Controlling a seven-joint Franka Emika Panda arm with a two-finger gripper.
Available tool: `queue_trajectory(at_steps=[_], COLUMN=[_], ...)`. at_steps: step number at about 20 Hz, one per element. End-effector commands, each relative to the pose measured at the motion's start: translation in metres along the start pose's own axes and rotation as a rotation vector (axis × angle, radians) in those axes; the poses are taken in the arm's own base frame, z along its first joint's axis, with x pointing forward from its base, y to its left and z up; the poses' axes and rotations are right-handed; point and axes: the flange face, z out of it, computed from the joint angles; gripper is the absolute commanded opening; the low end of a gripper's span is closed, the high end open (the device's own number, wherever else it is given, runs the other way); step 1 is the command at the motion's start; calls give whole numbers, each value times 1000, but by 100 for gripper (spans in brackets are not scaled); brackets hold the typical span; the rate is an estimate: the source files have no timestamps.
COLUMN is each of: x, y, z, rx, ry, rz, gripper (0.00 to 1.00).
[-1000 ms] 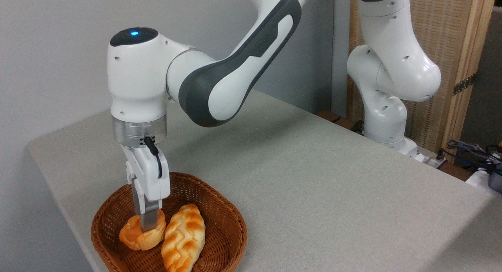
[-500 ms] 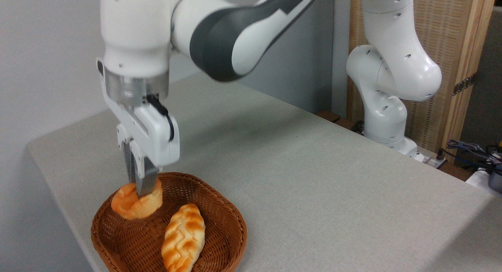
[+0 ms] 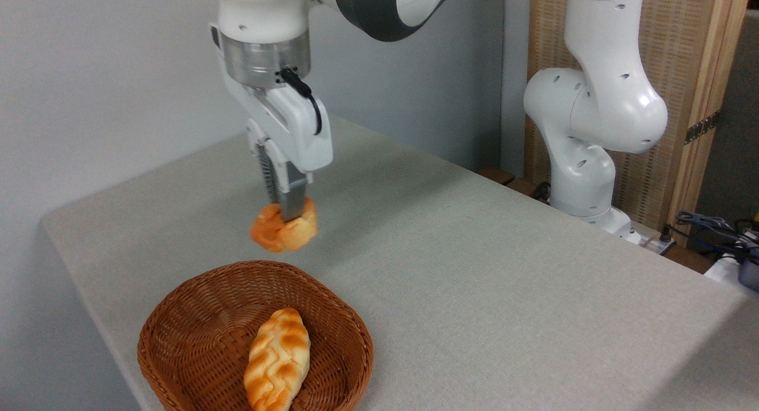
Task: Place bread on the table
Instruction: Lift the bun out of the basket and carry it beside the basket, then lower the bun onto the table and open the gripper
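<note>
Mid-carry, by the look of it: gripper (image 3: 283,212) clamped on the bread (image 3: 284,228), held in the air clear of the basket (image 3: 195,316) and above the table (image 3: 474,268). Next, probably lowering onto bare cloth away from the basket, then letting go. Bun pinched from above, hanging just under the fingertips, slightly blurred

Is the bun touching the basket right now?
Apart. The camera view shows the bun held up in the gripper, with bare table visible between it and the basket rim.
</note>
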Motion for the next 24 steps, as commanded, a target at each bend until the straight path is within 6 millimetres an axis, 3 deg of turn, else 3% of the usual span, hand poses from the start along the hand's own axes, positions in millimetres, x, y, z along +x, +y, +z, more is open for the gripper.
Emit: queue_trajectory(at_steps=[1,6,7,9,12,21,24], x=[-11,-11,-12,-10,-5,0,5], y=[34,47,47,49,50,54,56], z=[34,64,71,82,96,96,85], rx=[-5,-33,-34,-28,-33,-36,-34], ry=[-85,-137,-141,-137,-145,-152,-150], rz=[55,88,89,97,107,27,36], gripper=[32,58,71,86,97,100,100])
